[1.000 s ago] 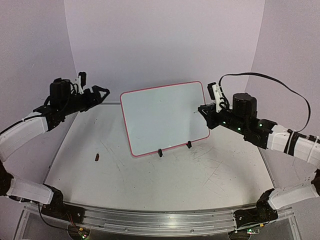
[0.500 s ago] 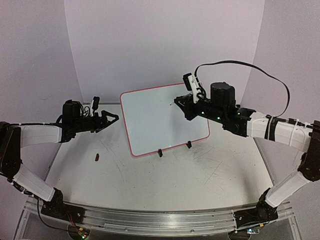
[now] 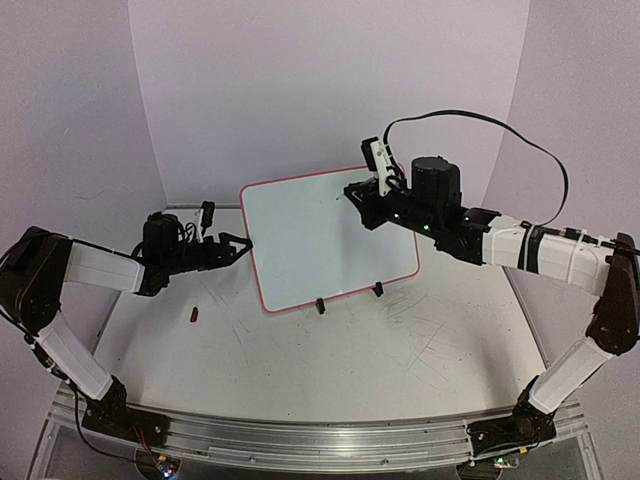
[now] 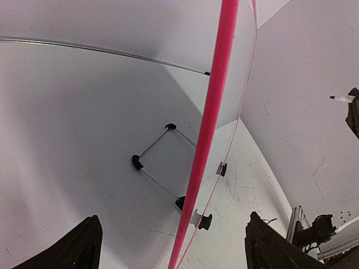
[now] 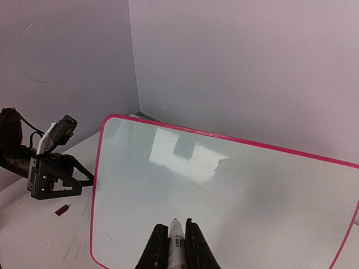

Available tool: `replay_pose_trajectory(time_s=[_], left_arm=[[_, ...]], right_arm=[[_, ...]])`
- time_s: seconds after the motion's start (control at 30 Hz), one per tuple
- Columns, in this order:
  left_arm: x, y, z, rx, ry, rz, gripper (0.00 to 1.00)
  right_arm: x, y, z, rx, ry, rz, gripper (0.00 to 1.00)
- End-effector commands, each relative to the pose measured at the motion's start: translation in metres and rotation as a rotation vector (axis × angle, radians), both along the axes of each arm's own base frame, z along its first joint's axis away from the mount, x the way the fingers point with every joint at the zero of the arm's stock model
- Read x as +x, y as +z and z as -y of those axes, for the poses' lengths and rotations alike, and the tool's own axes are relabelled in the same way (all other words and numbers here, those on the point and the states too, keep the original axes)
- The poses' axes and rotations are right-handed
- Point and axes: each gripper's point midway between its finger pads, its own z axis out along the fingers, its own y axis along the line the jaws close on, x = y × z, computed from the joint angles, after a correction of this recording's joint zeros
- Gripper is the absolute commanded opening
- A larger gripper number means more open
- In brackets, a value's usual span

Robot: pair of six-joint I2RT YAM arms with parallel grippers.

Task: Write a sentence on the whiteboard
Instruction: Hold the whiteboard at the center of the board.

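Right wrist view: right gripper clamped shut on a white marker, dark tip pointing forward at the whiteboard; tip well short of the face, not touching. From the top external view, poised before the upper right part of the board. Nothing of the sentence there yet: a blank, glossy face, apart from a few faint specks. Across the board, left gripper spread wide and holding nothing, straddling the pink left rim, one finger in front and one behind, neither visibly pressing. Board itself standing near the back middle of the surface, leaning back, propped on two black clip feet with a thin wire stand behind. Off to the left on the surface, a small dark-red piece, too small to identify. Judged light, stiff and slick, and only loosely propped, so likely to skid or rock backward under the push of a pen. Best taken at the left rim about halfway up, pinched front to back, clear of the writing area; firm enough to brace, gentle enough not to twist off the feet.
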Motion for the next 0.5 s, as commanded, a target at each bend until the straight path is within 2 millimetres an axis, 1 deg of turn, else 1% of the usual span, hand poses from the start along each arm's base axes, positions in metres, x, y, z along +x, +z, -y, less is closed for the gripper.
replay_pose_trajectory(time_s=[0.0, 0.13, 0.23, 0.37, 0.47], left_arm=[[0.004, 0.025, 0.008, -0.077, -0.043, 0.115, 0.89], [0.007, 0.024, 0.016, -0.091, -0.081, 0.106, 0.9], [0.011, 0.018, 0.019, -0.087, -0.092, 0.098, 0.89], [0.013, 0.015, 0.024, -0.09, -0.121, 0.101, 0.84], [0.014, 0.016, 0.027, -0.098, -0.139, 0.106, 0.78]], right_arm=[[-0.002, 0.03, -0.003, 0.045, 0.027, 0.059, 0.0], [-0.007, 0.031, -0.004, 0.047, 0.047, 0.058, 0.0], [-0.008, 0.031, -0.008, 0.056, 0.065, 0.05, 0.0], [-0.007, 0.028, -0.017, 0.062, 0.101, 0.034, 0.0], [0.0, 0.026, -0.023, 0.053, 0.098, 0.038, 0.0]])
